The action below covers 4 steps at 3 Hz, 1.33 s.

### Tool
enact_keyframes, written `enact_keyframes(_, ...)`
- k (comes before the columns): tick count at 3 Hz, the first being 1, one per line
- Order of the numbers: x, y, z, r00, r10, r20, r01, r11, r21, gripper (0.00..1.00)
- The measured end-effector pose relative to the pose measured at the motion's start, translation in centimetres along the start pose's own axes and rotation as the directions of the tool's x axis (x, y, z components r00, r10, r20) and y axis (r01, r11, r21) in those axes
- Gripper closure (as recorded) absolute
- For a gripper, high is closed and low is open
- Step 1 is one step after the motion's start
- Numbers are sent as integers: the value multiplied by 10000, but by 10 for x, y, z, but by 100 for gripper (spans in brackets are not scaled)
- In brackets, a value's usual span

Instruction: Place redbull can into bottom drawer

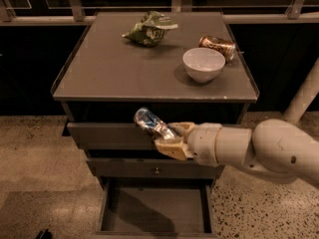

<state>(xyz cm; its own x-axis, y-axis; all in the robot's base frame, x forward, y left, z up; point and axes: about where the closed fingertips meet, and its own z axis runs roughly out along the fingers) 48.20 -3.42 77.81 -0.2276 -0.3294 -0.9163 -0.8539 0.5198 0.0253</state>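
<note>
My gripper (167, 136) is shut on the redbull can (147, 120), a dented blue-and-silver can that sticks out to the upper left of the tan fingers (169, 147). I hold it in the air in front of the top drawer face (104, 136), below the cabinet's top edge. The bottom drawer (154, 210) is pulled open below, its plain floor bare with a shadow on it. The white arm (259, 151) comes in from the right.
On the cabinet top (114, 68) stand a white bowl (203, 63), a gold-brown can (218, 46) lying on its side, and a green chip bag (149, 29). The middle drawer (154, 169) is shut. Speckled floor surrounds the cabinet.
</note>
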Motion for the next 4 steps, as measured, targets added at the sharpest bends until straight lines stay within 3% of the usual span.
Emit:
enact_keyframes(1, 40, 10, 11, 9963, 854, 30, -853, 9962, -152, 100)
enact_keyframes(3, 49, 14, 18, 9950, 995, -93, -997, 9946, -298, 100)
enact_keyframes(4, 94, 27, 30, 9798, 1995, 155, -1988, 9793, -390, 100)
